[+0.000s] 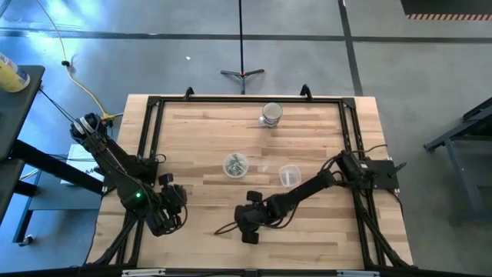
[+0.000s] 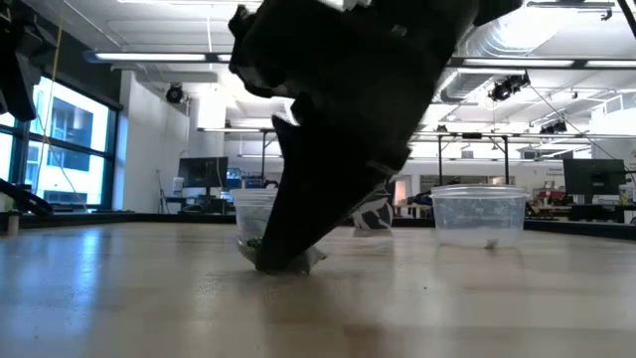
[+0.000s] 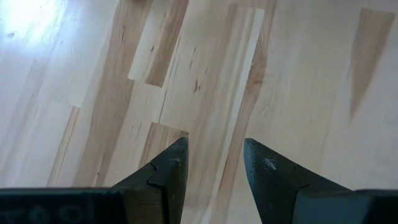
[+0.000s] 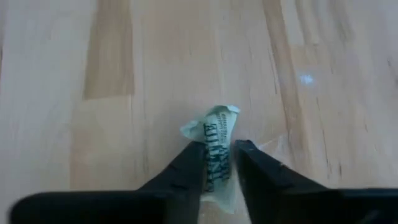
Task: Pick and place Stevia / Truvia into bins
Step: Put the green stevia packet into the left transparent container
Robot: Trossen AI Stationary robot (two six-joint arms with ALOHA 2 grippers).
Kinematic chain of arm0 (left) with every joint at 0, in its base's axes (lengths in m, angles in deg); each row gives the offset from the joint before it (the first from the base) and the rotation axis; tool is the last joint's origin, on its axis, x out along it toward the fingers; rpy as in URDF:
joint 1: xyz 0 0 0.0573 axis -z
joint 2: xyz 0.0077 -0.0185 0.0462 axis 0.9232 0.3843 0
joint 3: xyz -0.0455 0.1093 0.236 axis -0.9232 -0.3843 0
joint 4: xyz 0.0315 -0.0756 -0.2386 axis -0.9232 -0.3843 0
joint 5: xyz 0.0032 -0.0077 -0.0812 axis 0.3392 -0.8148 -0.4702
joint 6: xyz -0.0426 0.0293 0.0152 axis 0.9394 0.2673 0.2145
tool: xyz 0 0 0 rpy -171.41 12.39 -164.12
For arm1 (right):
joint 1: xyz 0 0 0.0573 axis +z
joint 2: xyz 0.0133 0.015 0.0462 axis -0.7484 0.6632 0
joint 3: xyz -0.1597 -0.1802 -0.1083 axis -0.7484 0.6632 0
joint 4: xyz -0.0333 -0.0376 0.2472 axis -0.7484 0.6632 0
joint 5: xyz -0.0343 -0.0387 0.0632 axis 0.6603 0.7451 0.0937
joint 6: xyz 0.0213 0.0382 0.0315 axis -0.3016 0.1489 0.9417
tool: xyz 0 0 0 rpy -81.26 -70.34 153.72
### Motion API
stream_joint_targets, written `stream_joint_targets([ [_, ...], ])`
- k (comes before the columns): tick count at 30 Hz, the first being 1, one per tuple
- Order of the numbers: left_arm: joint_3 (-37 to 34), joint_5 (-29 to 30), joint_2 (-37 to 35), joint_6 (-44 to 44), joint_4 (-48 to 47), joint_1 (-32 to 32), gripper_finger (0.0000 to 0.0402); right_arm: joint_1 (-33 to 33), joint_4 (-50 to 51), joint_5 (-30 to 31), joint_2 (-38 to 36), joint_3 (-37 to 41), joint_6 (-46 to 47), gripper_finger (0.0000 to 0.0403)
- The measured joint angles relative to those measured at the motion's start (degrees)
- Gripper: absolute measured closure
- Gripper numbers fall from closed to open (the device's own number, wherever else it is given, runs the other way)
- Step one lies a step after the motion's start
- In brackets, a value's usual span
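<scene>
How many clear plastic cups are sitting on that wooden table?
2. A round shallow cup holding green packets sits near the table's middle; a second clear cup stands to its right, beside the right arm. The greyish jar at the far edge isn't counted.

Camera setup: four views, one overhead, one at surface level, two wrist-mounted.

High view looks straight down on the whole tabletop [image 1: 200, 131] and both arms. Low view sits at tabletop level, facing across into the room, right gripper [image 2: 283, 261] very close to the lens. Each wrist view looks closely past its own fingers at the wood; right wrist and low views share the packet [image 4: 214, 149].
</scene>
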Motion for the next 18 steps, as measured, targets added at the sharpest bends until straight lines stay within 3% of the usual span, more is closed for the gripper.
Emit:
stream_joint_targets([
  [6, 0.0, -0.14, 0.0, -0.07, -0.28, 0.0, 0.0214, -3.83, 0.14, -1.42, -1.13, 0.21, 4.1, 0.0395],
  [10, 0.0, -0.71, 0.0, -0.02, -0.15, 0.0, 0.0214, -6.12, 1.9, -0.65, -5.39, 0.74, 3.11, 0.0388],
  [18, 0.02, 0.94, 0.02, 3.62, -0.05, -0.02, 0.0214, -14.26, 7.22, 6.94, -16.69, 0.33, -2.98, 0.0394],
])
